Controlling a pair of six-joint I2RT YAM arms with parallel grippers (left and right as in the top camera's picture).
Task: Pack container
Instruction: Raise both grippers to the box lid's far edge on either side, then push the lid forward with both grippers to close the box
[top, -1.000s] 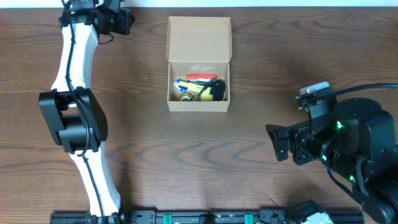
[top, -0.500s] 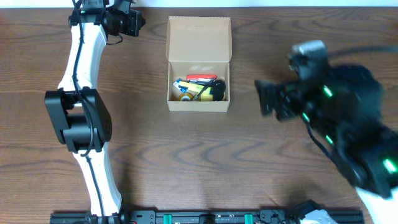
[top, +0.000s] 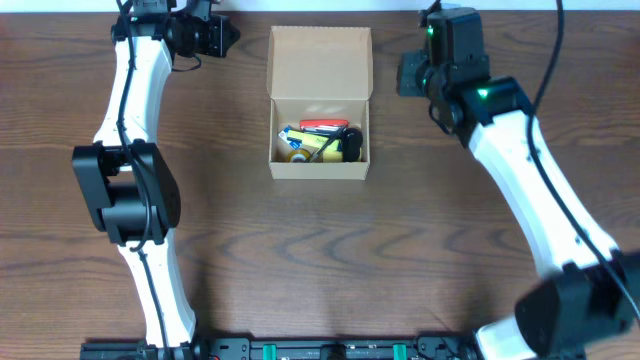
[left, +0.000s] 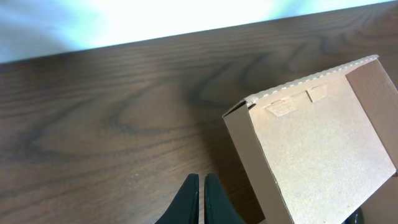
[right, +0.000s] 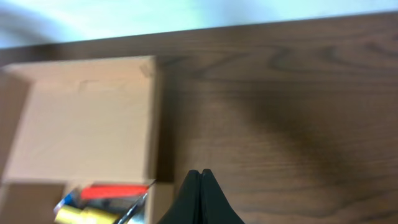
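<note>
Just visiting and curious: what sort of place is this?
Probably a robotics lab bench: a left arm and right arm at a wooden table, an open cardboard box of small items between them.

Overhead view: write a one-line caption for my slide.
Open container holding small items, flanked by left fingers and right fingers, both shut.

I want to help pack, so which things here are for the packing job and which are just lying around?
For the job: container, lid open; red item and yellow item inside it; left gripper and right gripper, both shut.
Just there: wooden table.
</note>
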